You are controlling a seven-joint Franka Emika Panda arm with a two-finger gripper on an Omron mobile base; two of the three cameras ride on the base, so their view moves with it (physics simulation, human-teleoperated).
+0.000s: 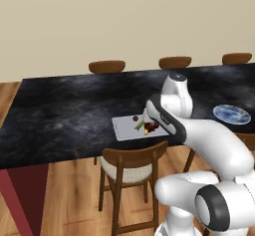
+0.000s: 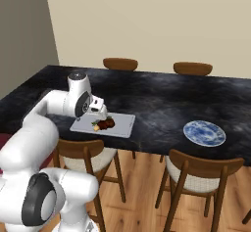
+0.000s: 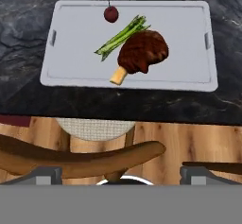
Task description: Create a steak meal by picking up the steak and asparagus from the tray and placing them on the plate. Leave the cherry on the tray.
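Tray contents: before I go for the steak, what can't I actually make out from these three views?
- Gripper, hand view: fingertips cut off by the bottom edge; they stand wide apart, holding nothing.
- Tray, right base view: its left part sits behind the arm; the cherry can't be picked out there.
- Asparagus, hand view: its upper end meets the steak; whether it runs underneath is unclear.
- Plate, left base view: too small to read its surface.

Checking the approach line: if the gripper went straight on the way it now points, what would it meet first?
Probably the steak on the tray, which sits near the middle of the hand view. The open gripper is well back, over a chair, so depth is uncertain.
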